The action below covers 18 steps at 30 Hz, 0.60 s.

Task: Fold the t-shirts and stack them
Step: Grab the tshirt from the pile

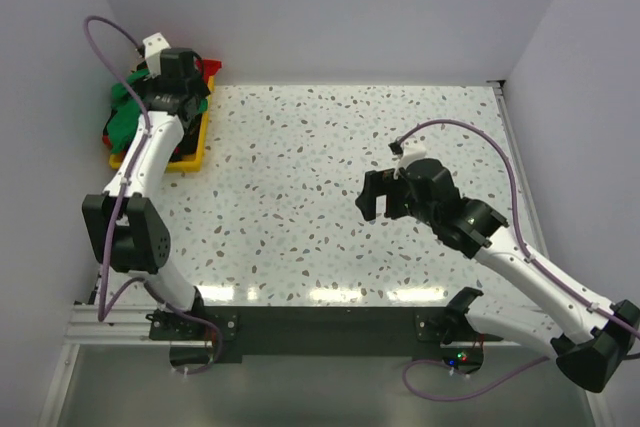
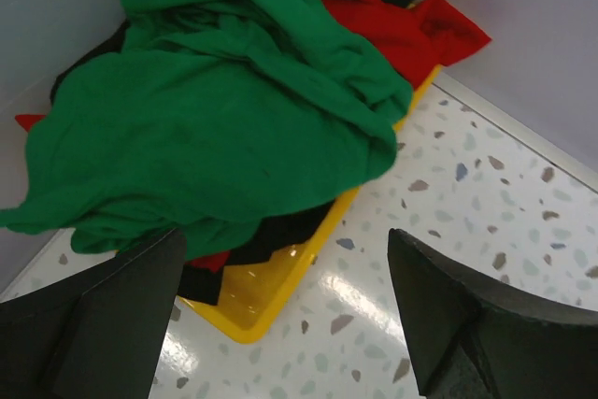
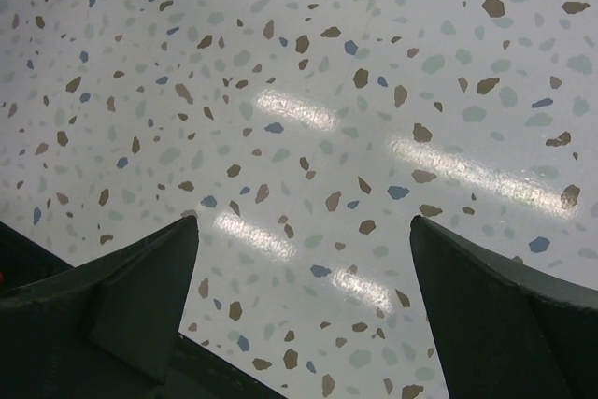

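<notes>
As both gape empty | left tool [image 2: 286, 235] over t-shirts [image 2: 215, 128] | right tool [image 3: 304, 221] aloft

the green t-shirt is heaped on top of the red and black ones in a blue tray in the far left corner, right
Not quite: the tray is yellow, not blue, as the left wrist view shows. The rest holds: the green t-shirt is heaped on top of the red t-shirt and black t-shirt in that tray in the far left corner.
</notes>
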Each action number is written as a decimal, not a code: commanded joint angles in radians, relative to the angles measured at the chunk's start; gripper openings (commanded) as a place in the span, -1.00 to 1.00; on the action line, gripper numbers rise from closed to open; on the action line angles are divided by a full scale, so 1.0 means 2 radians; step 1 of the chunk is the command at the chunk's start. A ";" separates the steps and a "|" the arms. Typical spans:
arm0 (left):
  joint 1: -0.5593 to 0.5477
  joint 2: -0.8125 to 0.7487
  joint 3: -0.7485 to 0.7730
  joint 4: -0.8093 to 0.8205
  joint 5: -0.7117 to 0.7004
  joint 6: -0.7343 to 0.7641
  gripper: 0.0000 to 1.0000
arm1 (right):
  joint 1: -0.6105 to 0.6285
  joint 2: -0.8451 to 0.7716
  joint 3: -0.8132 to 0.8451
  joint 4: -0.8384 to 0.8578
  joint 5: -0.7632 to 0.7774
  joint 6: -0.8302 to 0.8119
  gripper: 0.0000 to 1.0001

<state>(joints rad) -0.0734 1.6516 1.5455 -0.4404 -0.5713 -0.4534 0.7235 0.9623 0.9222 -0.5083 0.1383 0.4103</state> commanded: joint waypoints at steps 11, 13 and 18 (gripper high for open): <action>0.091 0.098 0.049 -0.009 -0.005 -0.006 0.66 | 0.000 -0.003 -0.021 0.024 -0.038 -0.003 0.98; 0.096 0.105 0.047 -0.009 -0.005 -0.006 0.55 | 0.000 0.001 -0.021 0.026 -0.037 -0.003 0.98; 0.104 0.105 0.046 -0.008 0.006 -0.003 0.05 | 0.000 0.006 -0.022 0.029 -0.036 -0.003 0.98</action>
<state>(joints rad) 0.1162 1.8717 1.5970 -0.4683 -0.5690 -0.4549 0.7235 0.9703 0.8787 -0.4919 0.0818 0.4103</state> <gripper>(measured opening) 0.564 0.987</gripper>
